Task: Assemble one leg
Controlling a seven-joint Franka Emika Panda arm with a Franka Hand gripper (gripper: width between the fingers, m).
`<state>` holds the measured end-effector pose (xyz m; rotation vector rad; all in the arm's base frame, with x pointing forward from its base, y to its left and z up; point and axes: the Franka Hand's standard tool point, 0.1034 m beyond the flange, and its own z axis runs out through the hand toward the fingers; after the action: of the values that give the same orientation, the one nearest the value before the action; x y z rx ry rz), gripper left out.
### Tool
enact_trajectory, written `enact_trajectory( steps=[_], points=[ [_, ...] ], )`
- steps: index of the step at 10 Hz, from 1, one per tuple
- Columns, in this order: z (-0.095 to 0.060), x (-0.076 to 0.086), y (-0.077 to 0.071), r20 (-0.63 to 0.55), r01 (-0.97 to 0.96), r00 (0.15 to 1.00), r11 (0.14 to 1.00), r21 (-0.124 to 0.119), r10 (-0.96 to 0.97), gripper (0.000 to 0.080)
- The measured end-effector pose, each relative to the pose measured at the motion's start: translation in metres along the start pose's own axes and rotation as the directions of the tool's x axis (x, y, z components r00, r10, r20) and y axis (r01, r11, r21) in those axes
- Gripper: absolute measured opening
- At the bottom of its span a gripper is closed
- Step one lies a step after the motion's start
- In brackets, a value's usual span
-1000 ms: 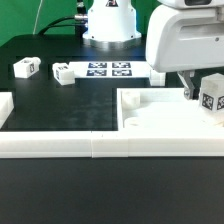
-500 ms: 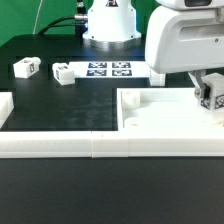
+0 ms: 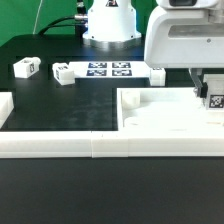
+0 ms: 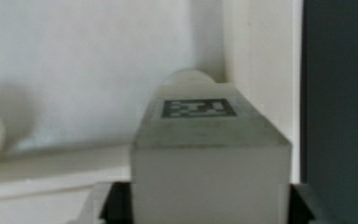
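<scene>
While tool (image 3: 207, 90) grips leg (image 4: 208, 155), fiducial tag (image 4: 199, 108) shows.

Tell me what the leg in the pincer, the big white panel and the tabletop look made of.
The leg: looks like matte white plastic, uniform and opaque, with a printed tag on one face. The panel: same matte white look, with corner recesses; plastic likely, not certain. The tabletop: black, dull, no glare; cloth or mat, cannot tell.

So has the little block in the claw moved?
Not really. Judged against the white panel, the leg has only turned a little, in about the same place in the exterior view.
</scene>
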<state>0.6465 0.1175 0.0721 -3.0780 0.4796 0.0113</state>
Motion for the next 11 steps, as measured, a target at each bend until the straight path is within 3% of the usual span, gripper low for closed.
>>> enact_trajectory(
  steps=[3, 6, 7, 10, 11],
  points=[
    [0.0009, 0.0028, 0.0048, 0.01, -0.321, 0.947, 0.947, 0.014, 0.321, 0.029],
    [0.0015, 0.0024, 0.0071, 0.011, -0.595, 0.803, 0.803, 0.005, 0.595, 0.029],
    [0.0015, 0.0009, 0.0073, 0.009, -0.715, 0.699, 0.699, -0.001, 0.715, 0.029],
    [0.0018, 0.0007, 0.0092, 0.013, -0.799, 0.602, 0.602, -0.004, 0.799, 0.029],
    [0.002, 0.0005, 0.0087, 0.013, -0.797, 0.604, 0.604, -0.003, 0.797, 0.0364]
  ],
)
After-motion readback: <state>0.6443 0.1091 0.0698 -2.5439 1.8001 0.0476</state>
